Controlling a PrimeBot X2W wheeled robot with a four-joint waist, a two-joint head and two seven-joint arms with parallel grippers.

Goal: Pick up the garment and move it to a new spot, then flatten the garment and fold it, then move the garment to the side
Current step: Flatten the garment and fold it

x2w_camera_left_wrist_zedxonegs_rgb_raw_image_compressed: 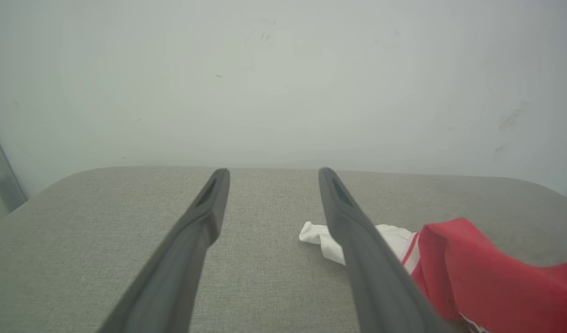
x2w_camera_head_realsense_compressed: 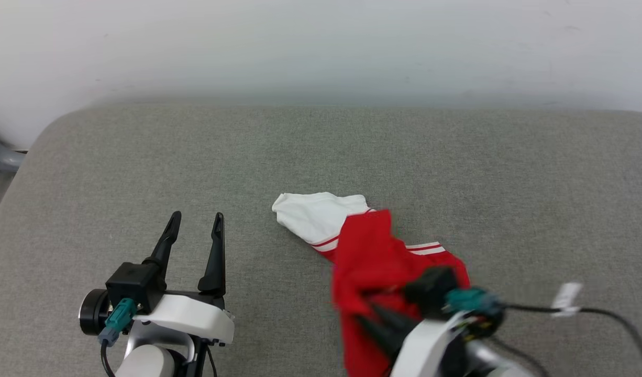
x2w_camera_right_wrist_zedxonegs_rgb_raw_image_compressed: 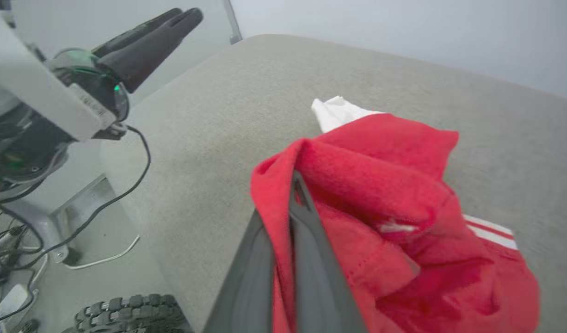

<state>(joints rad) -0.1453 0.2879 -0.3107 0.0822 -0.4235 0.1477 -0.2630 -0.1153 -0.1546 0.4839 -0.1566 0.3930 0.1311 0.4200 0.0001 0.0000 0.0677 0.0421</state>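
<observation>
The garment (x2w_camera_head_realsense_compressed: 368,256) is a red jersey with a white sleeve (x2w_camera_head_realsense_compressed: 316,214) and red-and-white striped trim, bunched up on the grey padded table (x2w_camera_head_realsense_compressed: 457,157) right of centre. My right gripper (x2w_camera_head_realsense_compressed: 365,314) comes in from the lower right and is shut on a red fold of it. In the right wrist view the fingers (x2w_camera_right_wrist_zedxonegs_rgb_raw_image_compressed: 295,178) pinch the cloth (x2w_camera_right_wrist_zedxonegs_rgb_raw_image_compressed: 380,185), which is raised in a peak. My left gripper (x2w_camera_head_realsense_compressed: 197,215) stands open at the lower left, apart from the cloth. Seen from the left wrist, its fingers (x2w_camera_left_wrist_zedxonegs_rgb_raw_image_compressed: 273,172) spread wide with the garment (x2w_camera_left_wrist_zedxonegs_rgb_raw_image_compressed: 473,268) to their right.
A pale wall runs behind the table. The table's rounded left edge drops to a floor with cables and a tyre tread (x2w_camera_right_wrist_zedxonegs_rgb_raw_image_compressed: 126,314). A grey metal frame (x2w_camera_head_realsense_compressed: 1,157) stands at the far left. A black cable (x2w_camera_head_realsense_compressed: 588,311) trails from my right wrist.
</observation>
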